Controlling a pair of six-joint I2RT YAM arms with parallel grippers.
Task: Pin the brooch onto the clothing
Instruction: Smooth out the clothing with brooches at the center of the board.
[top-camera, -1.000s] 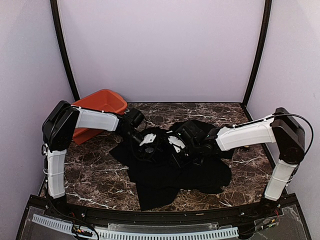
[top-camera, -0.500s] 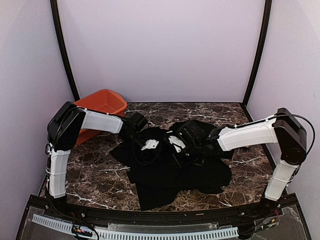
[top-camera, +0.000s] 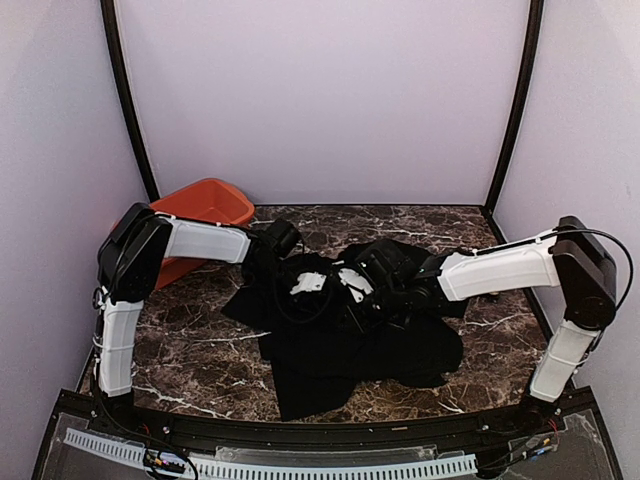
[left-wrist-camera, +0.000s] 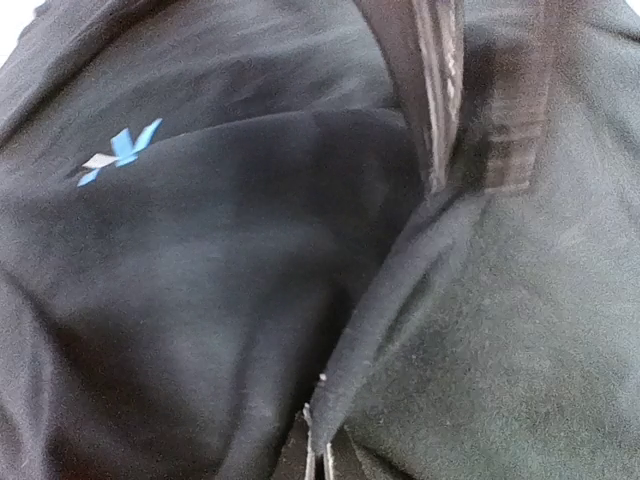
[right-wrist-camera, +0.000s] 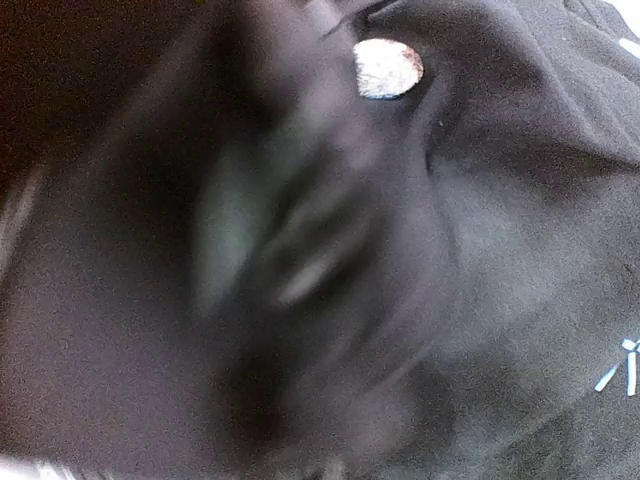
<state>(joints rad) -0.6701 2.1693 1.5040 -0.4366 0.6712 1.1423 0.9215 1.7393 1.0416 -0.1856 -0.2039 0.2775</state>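
Left gripper (top-camera: 312, 286) closer to right gripper (top-camera: 350, 286), tight on T-shirt (top-camera: 340, 362) fold; right's jaws slightly open.

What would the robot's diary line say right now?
left gripper: shut on T-shirt fold | right gripper: slightly open, at T-shirt | brooch: on T-shirt

top view sits high at the near edge, looking down and forward across the whole table (top-camera: 190, 335). each wrist view is pressed very close against the shirt (top-camera: 340, 360), partly blurred, fabric filling it. all three share the shirt; both wrist views catch its blue print (left-wrist-camera: 120, 152).
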